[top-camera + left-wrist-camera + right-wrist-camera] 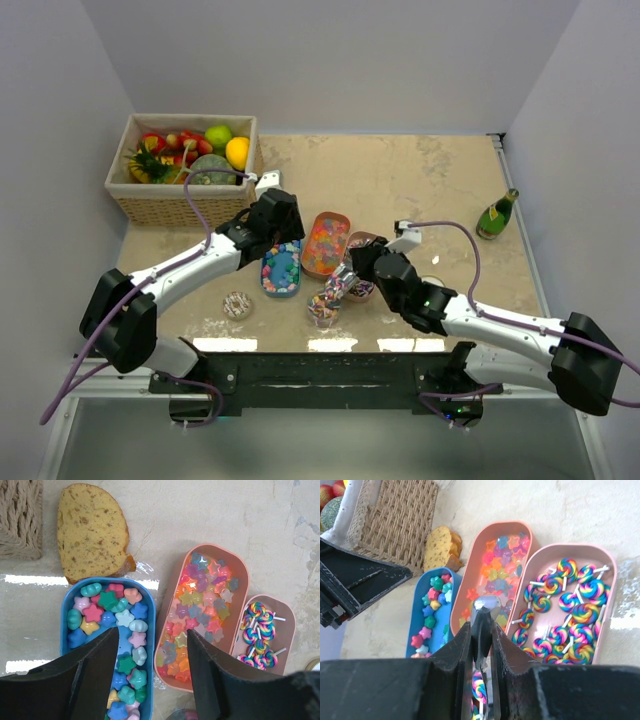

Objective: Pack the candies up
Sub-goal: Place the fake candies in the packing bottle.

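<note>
Three trays of candies lie side by side: pastel star sweets (pixel 95 612) in a blue tray (pixel 281 270), translucent orange-pink gummy stars (pixel 202 595) in a pink tray (pixel 325 243), and swirled lollipops (pixel 570 612) in a second pink tray (pixel 609 575). My left gripper (pixel 152 640) hangs open over the adjoining walls of the blue and gummy trays, holding nothing. My right gripper (pixel 482 625) is shut on the handle of a metal scoop (pixel 486 605). The scoop is tipped over a small glass jar (pixel 323 308) of mixed candies, and a lollipop shows beneath the jaws.
A wicker basket (pixel 150 205) of fruit stands at the back left, with a bread slice (pixel 92 532) lying between it and the trays. A round sprinkled cookie (pixel 237 305) sits left of the jar. A green bottle (pixel 497 213) stands at the far right.
</note>
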Controlling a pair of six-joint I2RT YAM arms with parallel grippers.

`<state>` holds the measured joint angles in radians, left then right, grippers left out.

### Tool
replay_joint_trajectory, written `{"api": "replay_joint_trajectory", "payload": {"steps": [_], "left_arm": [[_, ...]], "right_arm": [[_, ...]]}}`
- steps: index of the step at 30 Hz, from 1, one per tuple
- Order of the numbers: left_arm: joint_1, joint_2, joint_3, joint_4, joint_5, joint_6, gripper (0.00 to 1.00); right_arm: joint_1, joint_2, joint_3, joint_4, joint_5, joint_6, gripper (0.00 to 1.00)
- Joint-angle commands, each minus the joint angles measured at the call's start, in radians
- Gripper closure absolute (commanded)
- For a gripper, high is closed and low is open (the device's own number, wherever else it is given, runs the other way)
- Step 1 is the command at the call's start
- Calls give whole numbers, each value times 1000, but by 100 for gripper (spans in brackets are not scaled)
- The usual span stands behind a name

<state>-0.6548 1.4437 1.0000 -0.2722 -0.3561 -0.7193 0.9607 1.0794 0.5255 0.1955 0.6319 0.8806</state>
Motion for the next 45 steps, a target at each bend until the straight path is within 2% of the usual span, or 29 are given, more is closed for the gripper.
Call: {"api": "replay_joint_trajectory", "payload": {"steps": [1,12,18,26,36,45], "left_arm": [[7,-28,-3,16,-34,0,38],[7,-22,-4,19,-46,1,38],[9,-16,-3,25,-47,1,38],[7,-6,2,25,-50,1,38],[9,-8,6,18,-64,3,38],[12,3,17,16,-64,6,38]], "right_arm": [[9,-9,51,42,74,-72,100],[26,13,51,127,2,-144,100],[30,14,65,157,-58,-242,100],[47,53,117,105,-28,-299,100],[75,91,191,55,-28,-468,100],[76,60,189,35,14,-491,100]]}}
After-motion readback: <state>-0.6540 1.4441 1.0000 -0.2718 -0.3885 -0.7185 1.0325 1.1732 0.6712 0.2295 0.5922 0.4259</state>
